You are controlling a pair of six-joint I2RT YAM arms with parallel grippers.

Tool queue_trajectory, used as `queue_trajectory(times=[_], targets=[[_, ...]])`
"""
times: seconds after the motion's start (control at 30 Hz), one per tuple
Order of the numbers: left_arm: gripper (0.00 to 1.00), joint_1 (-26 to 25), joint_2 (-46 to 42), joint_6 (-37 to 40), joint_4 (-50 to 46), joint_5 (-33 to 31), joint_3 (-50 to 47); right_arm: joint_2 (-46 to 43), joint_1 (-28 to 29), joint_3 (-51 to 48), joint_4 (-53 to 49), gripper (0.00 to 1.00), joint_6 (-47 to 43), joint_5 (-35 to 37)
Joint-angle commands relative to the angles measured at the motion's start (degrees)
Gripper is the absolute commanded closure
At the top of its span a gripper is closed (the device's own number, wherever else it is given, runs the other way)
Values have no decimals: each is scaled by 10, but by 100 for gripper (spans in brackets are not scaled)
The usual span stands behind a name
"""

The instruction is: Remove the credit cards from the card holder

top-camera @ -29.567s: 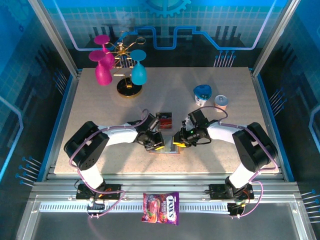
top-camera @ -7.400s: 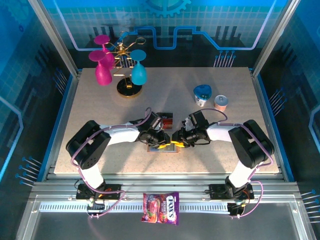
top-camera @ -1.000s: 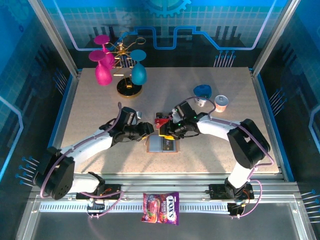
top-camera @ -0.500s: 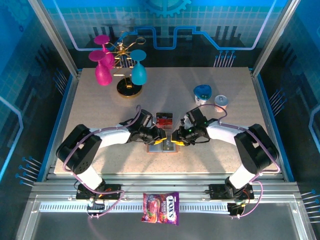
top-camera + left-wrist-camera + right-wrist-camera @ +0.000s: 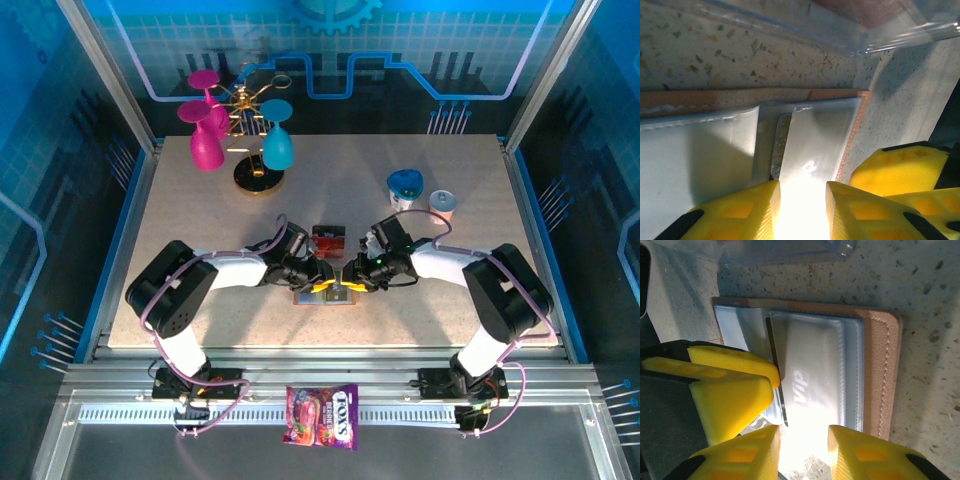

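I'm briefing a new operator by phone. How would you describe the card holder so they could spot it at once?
On the speckled table, look near the near edge at the middle, where the left gripper and right gripper meet. The card holder lies open and flat beneath them: brown edges, grey-blue pockets, unlike the small red cards just behind it.

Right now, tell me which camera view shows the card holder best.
Right wrist: the card holder lies open, its brown stitched edge and grey-blue pocket seen close up. Left wrist gives one glare-washed corner. Top external shows it small, partly under the left gripper and right gripper.
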Motion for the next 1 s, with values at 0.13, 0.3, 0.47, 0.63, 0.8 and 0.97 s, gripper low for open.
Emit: queue_trajectory(times=[0.13, 0.3, 0.47, 0.63, 0.8, 0.97], targets=[[69, -4, 5, 8, -17, 11, 11, 22, 0, 1, 19, 66, 0, -22], [69, -5, -1, 15, -30, 4, 13, 30, 1, 2, 23, 65, 1, -21], [69, -5, -2, 21, -41, 0, 15, 38, 1, -1, 19, 65, 0, -15], [69, -5, -5, 29, -55, -9, 16, 41, 1, 0, 6, 65, -7, -7], [69, -5, -11, 53, -99, -31, 26, 43, 1, 1, 7, 65, -6, -9], [69, -4, -19, 63, -112, -39, 30, 43, 1, 4, 5, 65, -8, -9]])
